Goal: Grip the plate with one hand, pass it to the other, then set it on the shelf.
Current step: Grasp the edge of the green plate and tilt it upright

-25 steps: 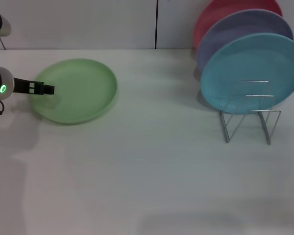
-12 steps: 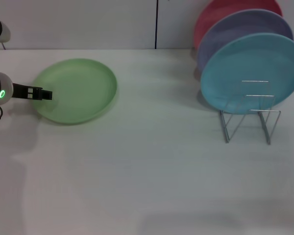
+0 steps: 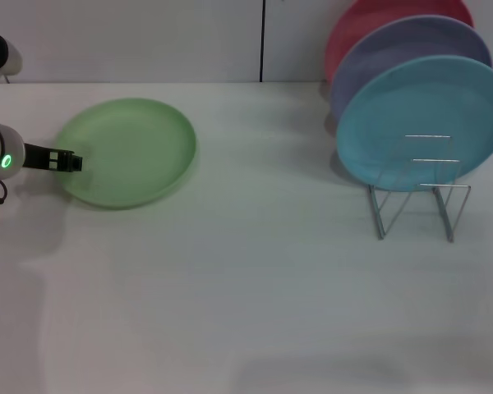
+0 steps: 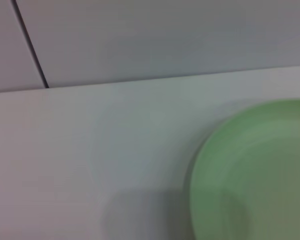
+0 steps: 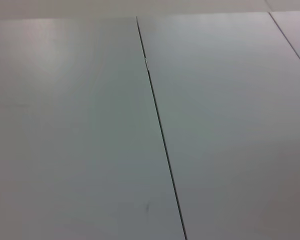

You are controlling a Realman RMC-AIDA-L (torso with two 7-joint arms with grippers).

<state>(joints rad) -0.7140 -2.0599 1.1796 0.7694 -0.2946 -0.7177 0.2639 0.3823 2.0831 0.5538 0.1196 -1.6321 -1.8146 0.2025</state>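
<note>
The light green plate point(image 3: 130, 152) lies flat on the white table at the far left. My left gripper point(image 3: 72, 162), black on the green-lit arm, reaches in from the left and sits at the plate's left rim. The left wrist view shows part of the same plate point(image 4: 255, 175) on the table below the wall. The shelf point(image 3: 415, 201), a low silver wire rack, stands at the right with plates leaning in it. My right gripper shows in no view; its wrist camera sees only pale wall panels.
In the rack lean a turquoise plate point(image 3: 423, 123) at the front, a lavender plate point(image 3: 398, 53) behind it and a red plate point(image 3: 378, 20) at the back. The wall runs along the table's far edge.
My left gripper has drawn back to the left, from over the green plate's left part to its rim. The plate has not moved.
</note>
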